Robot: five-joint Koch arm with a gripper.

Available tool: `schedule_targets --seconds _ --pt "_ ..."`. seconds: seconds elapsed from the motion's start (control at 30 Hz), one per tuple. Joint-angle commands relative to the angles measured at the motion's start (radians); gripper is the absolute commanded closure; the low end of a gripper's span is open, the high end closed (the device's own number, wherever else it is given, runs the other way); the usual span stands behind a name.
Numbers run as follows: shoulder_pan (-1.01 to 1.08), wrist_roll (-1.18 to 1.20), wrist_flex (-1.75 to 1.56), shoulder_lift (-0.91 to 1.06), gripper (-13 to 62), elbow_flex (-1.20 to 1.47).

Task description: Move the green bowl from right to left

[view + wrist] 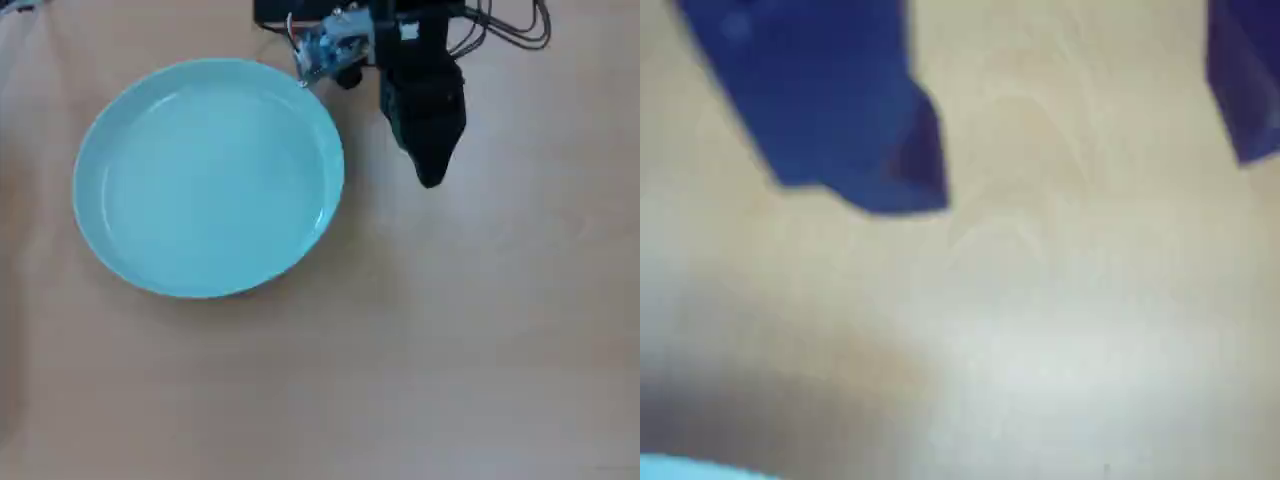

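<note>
Toward the table's (480, 330) far-left corner I see the green bowl (209, 177), pale mint, glossy, shallow, low-rimmed, empty. My gripper (1080, 170) hangs spread apart, beside the bowl, grasping nothing.

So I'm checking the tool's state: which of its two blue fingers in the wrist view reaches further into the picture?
The left finger, ending near mid-frame; the right finger only clips the edge.
</note>
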Motion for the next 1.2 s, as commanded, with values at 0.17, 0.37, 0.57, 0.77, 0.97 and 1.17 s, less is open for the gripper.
schedule_targets --seconds 0.17,0.37,0.57,0.77,0.97,1.17 --pt "-0.107 0.081 -0.086 0.038 19.2 -0.048" --pt "-0.109 0.081 -0.084 0.038 19.2 -0.048" --pt "-0.107 0.081 -0.084 0.040 19.2 -0.048" --pt "-0.106 0.083 -0.084 0.038 19.2 -0.046" --pt "-0.098 0.109 -0.080 0.038 19.2 -0.035" --pt "-0.089 0.210 -0.066 0.049 19.2 -0.018"
